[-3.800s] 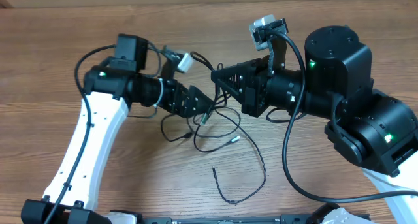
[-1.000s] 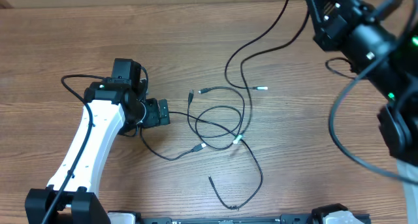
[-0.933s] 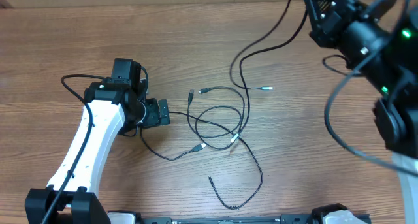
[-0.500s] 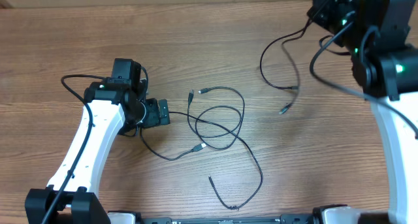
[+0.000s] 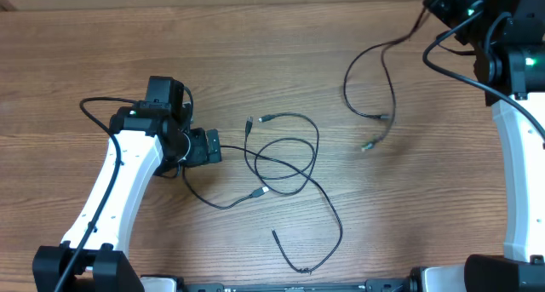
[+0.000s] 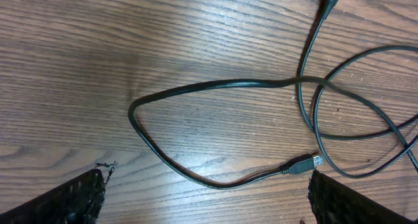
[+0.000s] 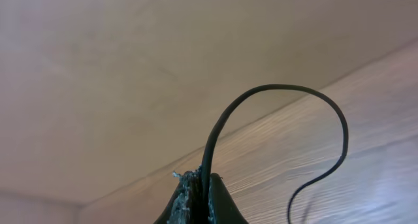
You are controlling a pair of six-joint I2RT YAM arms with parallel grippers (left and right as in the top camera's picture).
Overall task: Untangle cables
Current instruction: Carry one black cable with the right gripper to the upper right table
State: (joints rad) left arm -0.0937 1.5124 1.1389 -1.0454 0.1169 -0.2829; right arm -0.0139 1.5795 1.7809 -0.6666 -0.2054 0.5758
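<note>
Advice: right gripper, fingers clamped on one thin black cable at the far right of the brown wooden table, should lay it well apart from the looped black cables beside the left gripper, whose fingers stand spread apart.

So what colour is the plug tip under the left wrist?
Silver tip on a black cable; left wrist view shows it best.

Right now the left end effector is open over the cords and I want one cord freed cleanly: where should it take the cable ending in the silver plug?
Probably the cable, on its low run just behind the silver plug: straight down from above, closing across the cord. There it lies flat and alone on the table; farther along, other cords cross it.
</note>
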